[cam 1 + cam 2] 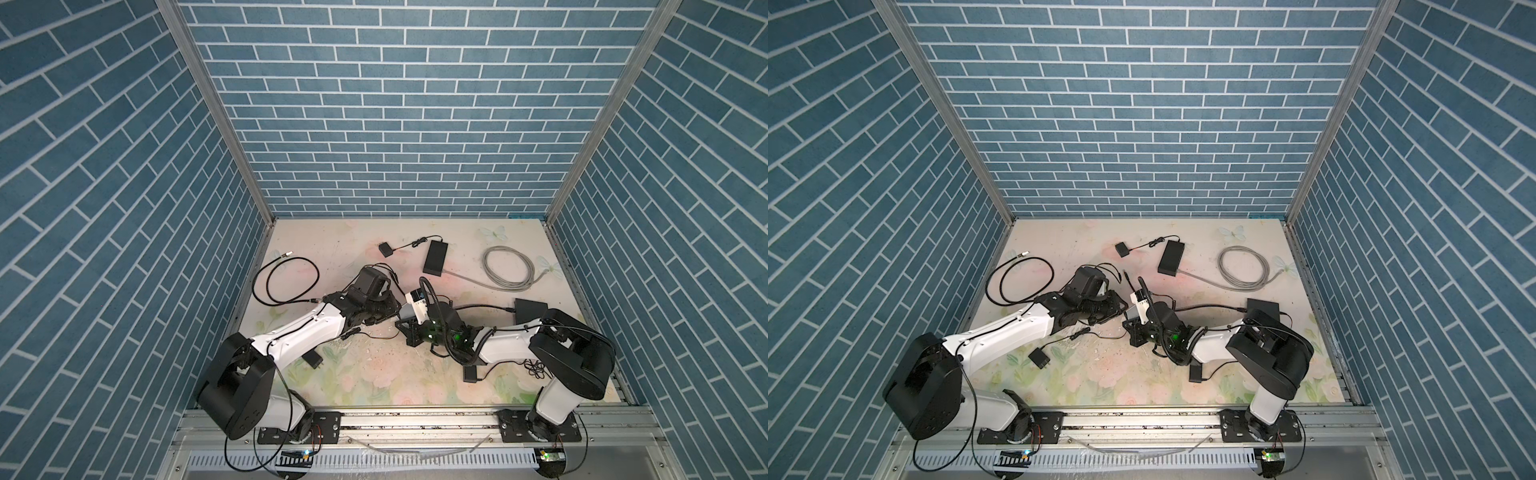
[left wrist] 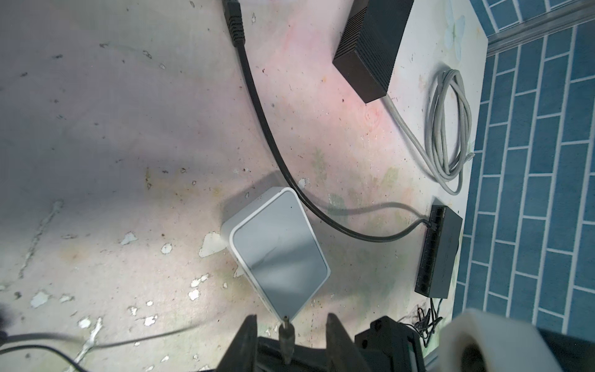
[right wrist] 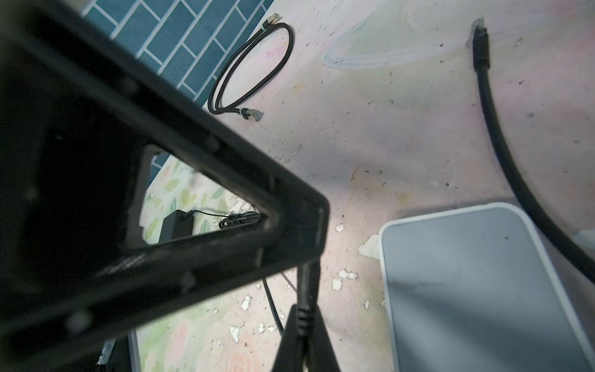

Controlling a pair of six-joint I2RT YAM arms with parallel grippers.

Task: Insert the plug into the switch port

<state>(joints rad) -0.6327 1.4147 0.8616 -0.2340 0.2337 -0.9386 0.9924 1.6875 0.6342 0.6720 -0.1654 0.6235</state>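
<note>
The switch (image 2: pixel 280 254), a flat grey box with a white rim, lies on the table between both arms in both top views (image 1: pixel 415 305) (image 1: pixel 1139 305). In the right wrist view my right gripper (image 3: pixel 306 310) is shut on the ribbed collar of the plug (image 3: pixel 307 290), a thin black barrel plug. Its metal tip (image 2: pixel 286 320) is between my left gripper's fingers, well clear of the switch. My left gripper (image 2: pixel 291 319) is open. The plug (image 2: pixel 286 338) stands in the gap, clear of both fingers (image 2: pixel 246 338). The switch's port is hidden.
A black multi-port box (image 2: pixel 441 251) at the right has a thick black cable (image 2: pixel 267 135) plugged in, curving past the switch. A black power brick (image 2: pixel 370 48) and a grey cable coil (image 2: pixel 447 128) lie behind. A looped black cable (image 3: pixel 251 71) lies left, and a small adapter (image 1: pixel 312 359) lies under the left arm.
</note>
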